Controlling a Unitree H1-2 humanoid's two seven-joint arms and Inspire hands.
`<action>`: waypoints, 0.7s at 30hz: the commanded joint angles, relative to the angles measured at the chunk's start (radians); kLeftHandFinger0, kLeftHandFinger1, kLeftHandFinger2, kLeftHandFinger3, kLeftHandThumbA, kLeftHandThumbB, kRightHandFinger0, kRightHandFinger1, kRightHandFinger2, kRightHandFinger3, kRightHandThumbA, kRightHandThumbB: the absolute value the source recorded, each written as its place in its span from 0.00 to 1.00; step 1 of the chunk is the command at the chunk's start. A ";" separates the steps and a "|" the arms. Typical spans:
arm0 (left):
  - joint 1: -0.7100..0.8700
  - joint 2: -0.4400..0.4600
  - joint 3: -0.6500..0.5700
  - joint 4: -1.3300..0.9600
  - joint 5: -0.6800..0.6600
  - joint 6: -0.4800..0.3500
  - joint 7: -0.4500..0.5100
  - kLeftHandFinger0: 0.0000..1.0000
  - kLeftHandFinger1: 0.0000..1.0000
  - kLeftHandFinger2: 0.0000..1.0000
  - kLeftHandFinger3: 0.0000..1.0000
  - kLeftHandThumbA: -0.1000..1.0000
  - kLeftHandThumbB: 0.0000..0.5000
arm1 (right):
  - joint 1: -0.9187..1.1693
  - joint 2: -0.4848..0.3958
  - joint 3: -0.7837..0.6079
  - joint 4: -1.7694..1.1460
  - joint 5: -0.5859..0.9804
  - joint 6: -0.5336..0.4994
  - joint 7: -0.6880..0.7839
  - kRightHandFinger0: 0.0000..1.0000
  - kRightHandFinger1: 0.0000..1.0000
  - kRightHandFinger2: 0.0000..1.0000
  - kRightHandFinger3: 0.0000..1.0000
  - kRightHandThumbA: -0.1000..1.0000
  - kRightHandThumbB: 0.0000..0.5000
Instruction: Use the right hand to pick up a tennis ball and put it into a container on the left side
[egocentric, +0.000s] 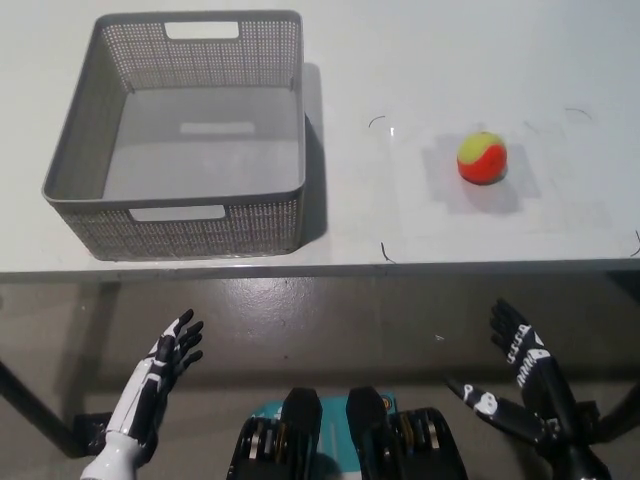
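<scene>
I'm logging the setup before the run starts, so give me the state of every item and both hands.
Tennis ball: resting on the table, untouched, right of the basket.
Basket: upright on the table, nothing inside.
Left hand: open, fingers spread, below the table edge.
Right hand: open, below the table edge, holding nothing.

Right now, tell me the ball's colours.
The ball is yellow-green on top and orange below, seen in the head view.

White table (450, 60), grey-brown floor (330, 320) below, dark table leg (30, 405)
</scene>
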 joint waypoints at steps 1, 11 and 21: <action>0.027 -0.005 -0.009 -0.060 -0.011 -0.014 -0.017 1.00 1.00 1.00 1.00 1.00 0.12 | 0.034 -0.011 -0.003 -0.127 -0.096 -0.096 -0.034 1.00 1.00 1.00 1.00 1.00 0.31; 0.033 -0.008 -0.006 -0.073 -0.011 -0.010 -0.016 1.00 1.00 1.00 1.00 1.00 0.14 | 0.037 -0.001 -0.009 -0.186 -0.137 -0.067 -0.052 1.00 1.00 1.00 1.00 1.00 0.35; 0.035 -0.008 -0.007 -0.079 -0.006 -0.006 -0.014 1.00 1.00 1.00 1.00 1.00 0.14 | 0.038 -0.002 -0.009 -0.180 -0.134 -0.074 -0.054 1.00 1.00 1.00 1.00 1.00 0.35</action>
